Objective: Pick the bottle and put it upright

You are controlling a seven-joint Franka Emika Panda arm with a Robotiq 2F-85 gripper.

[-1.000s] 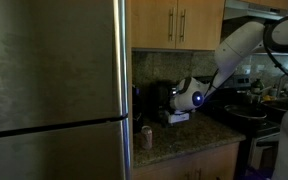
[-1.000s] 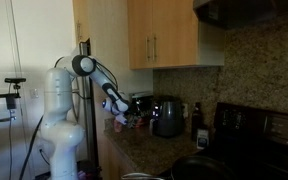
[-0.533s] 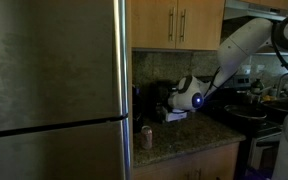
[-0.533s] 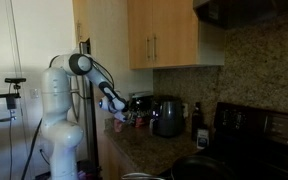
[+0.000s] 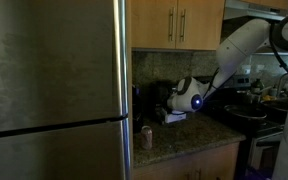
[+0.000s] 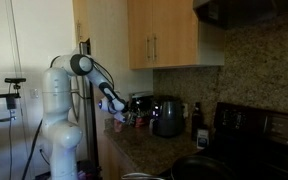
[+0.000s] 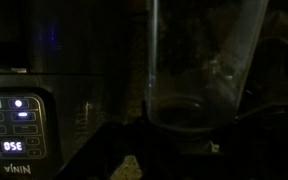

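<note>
My gripper [image 5: 173, 113] hangs low over the dim granite counter [image 5: 184, 140], in front of dark appliances; it also shows in an exterior view [image 6: 124, 116]. I can make out its fingers only as dark shapes at the bottom of the wrist view. The wrist view is nearly black and shows a clear, empty pitcher [image 7: 199, 70] straight ahead. I cannot pick out the small dark bottle with certainty; it is lost in the shadow near the gripper. A small pale can with a reddish band [image 5: 146, 137] stands near the counter's front edge, apart from the gripper.
A steel fridge [image 5: 54, 90] fills the left. A Ninja appliance with a lit panel [image 7: 14, 120] stands beside the pitcher. A dark kettle-like appliance [image 6: 167, 117] and a tall dark bottle [image 6: 197, 122] stand toward the stove [image 6: 254, 130]. Wooden cabinets [image 6: 169, 35] hang above.
The wrist has shifted very slightly upward and back over the counter. Nothing on the counter has visibly moved.
</note>
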